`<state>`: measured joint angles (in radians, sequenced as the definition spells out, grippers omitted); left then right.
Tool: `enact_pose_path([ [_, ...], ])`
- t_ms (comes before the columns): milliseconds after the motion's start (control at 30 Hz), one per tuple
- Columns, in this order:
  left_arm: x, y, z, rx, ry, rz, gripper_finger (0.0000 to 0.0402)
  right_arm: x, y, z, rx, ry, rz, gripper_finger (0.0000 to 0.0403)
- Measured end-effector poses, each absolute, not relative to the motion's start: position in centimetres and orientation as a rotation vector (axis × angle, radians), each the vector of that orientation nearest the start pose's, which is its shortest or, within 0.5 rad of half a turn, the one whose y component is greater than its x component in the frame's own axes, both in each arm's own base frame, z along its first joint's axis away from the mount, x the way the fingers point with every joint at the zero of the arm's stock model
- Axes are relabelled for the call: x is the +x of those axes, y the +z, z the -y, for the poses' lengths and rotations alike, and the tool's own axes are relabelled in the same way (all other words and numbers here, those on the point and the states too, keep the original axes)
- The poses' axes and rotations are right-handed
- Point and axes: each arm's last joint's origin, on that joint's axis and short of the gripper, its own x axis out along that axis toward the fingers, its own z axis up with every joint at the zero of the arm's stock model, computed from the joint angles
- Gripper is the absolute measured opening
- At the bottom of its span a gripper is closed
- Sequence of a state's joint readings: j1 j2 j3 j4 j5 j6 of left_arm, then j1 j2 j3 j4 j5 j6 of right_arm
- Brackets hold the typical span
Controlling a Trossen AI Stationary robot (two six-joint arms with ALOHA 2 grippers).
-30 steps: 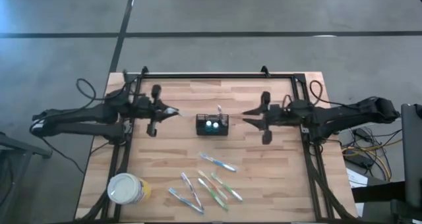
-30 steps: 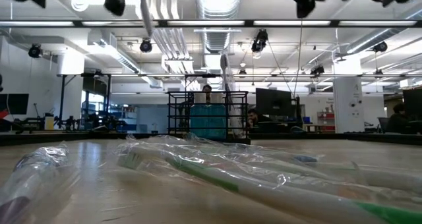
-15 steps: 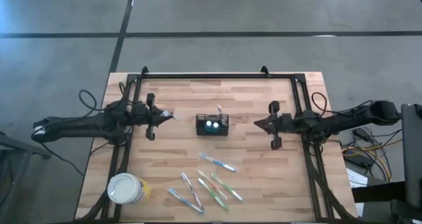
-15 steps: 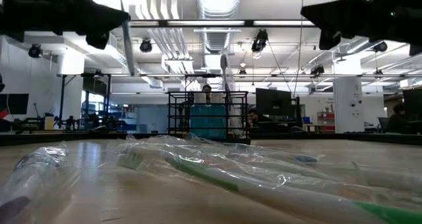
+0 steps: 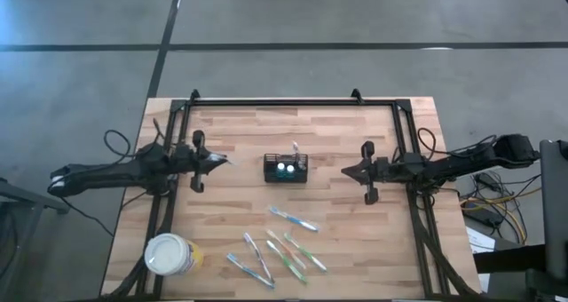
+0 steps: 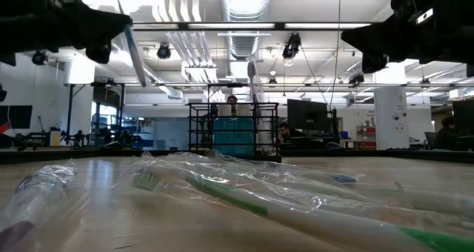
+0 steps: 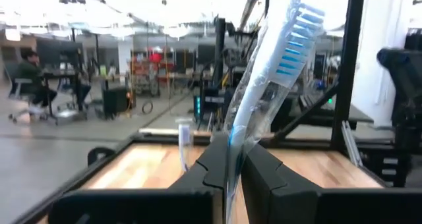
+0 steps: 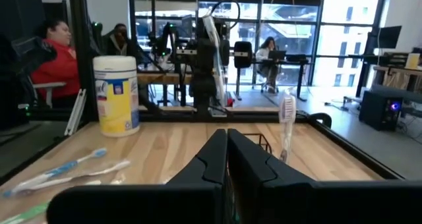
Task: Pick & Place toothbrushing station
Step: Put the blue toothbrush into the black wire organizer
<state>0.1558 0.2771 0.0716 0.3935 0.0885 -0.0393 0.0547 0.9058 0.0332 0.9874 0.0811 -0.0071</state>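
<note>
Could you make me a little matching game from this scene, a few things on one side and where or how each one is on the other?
Things:
1. left hand
2. right hand
3. wire-mesh caddy
4. white-and-yellow canister

States or places:
A. stands near a front corner of the table
B. shut with nothing in it
C. sits mid-table between the two arms
D. shut on a wrapped toothbrush

Pairs: 1-D, 2-B, 3-C, 4-A

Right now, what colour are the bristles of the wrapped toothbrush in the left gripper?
Blue and white bristles, clearest in the left wrist view.
</note>
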Motion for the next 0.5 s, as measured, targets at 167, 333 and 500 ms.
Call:
enact_pose_path([
  [167, 11.0, 19.2, -1.5, -0.028, 0.062, 0.186, 0.0022, 15.7, 17.3, -0.6, 0.001, -0.026, 0.114, 0.0008],
  [333, 10.8, 19.7, -1.4, -0.037, 0.06, 0.231, 0.0022, 15.7, 17.3, -0.6, 0.005, -0.026, 0.115, 0.0008],
  [500, 10.6, 23.0, -1.4, -0.048, 0.046, 0.311, 0.0022, 15.7, 17.4, -0.6, 0.005, -0.026, 0.115, 0.0008],
])
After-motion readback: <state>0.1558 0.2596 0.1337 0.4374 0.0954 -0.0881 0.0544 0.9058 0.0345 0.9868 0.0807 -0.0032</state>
